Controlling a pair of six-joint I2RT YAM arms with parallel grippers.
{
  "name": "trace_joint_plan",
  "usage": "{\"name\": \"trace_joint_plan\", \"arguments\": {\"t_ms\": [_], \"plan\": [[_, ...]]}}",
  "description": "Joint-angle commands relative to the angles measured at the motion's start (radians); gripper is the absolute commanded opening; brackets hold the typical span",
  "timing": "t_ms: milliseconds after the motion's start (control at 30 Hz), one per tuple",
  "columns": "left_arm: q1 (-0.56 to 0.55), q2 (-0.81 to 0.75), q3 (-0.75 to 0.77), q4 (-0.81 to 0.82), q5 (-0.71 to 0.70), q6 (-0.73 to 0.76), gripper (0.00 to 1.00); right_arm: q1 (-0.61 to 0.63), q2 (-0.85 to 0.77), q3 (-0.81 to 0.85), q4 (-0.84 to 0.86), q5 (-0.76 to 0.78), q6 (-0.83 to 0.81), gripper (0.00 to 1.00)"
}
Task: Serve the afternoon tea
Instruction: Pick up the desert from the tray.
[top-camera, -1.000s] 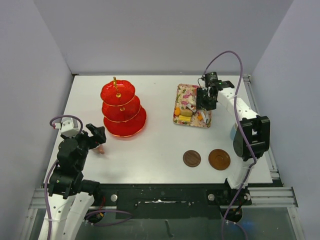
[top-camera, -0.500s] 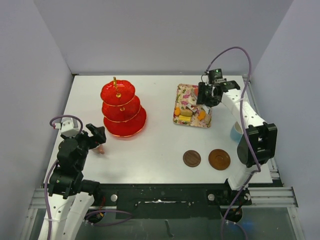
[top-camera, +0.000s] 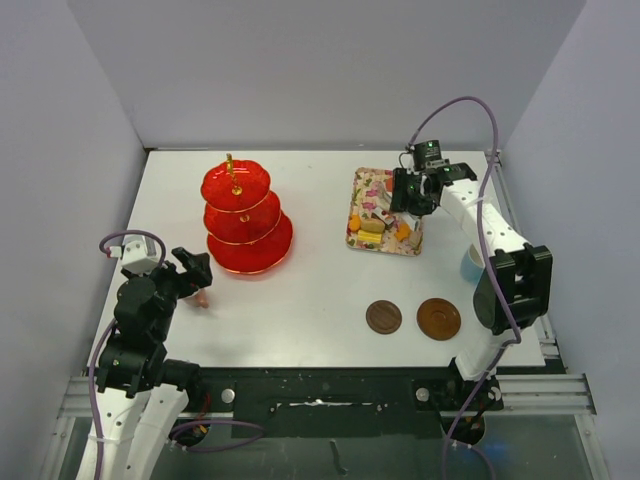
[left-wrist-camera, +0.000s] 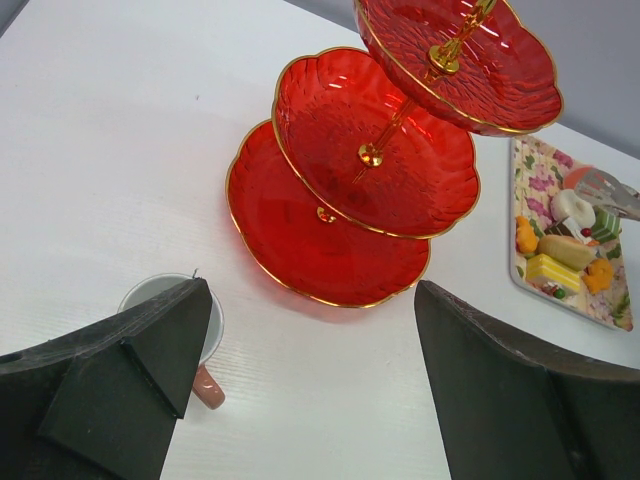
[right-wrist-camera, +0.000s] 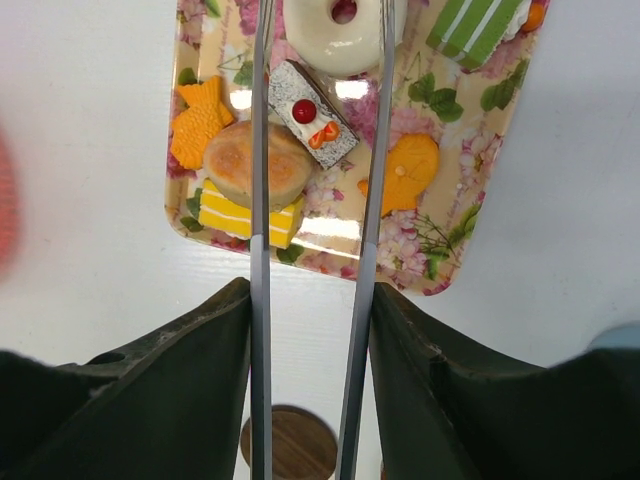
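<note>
With the right tool (right-wrist-camera: 310, 300) partly closed on the tongs (right-wrist-camera: 259, 150) over the tray (right-wrist-camera: 440, 250) of cakes (right-wrist-camera: 308, 115) (tong tips seemingly out of frame), an uneven squeeze could crush or drop 1 cake short of the 3-tier stand (top-camera: 240, 215); the left tool (left-wrist-camera: 310, 300) hangs wide open, empty.

robot lab cell: plain grey partition walls (top-camera: 330, 70), white table (top-camera: 300, 290), alu rail (top-camera: 330, 385).

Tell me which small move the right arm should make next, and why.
Probably lower the right gripper a little and squeeze the tongs on the white doughnut: their arms straddle it on the floral tray, and the red stand is bare.
</note>
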Motion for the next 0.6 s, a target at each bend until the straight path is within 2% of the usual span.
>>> {"name": "trace_joint_plan", "arguments": {"t_ms": [0,567], "plan": [[-0.003,-0.010,0.005,0.062,0.006,-0.001,0.82,0.021,0.008,0.055,-0.007,0.063,0.003,0.46],[-0.003,-0.015,0.003,0.064,0.006,0.000,0.82,0.046,0.019,0.066,-0.055,0.149,0.007,0.47]]}}
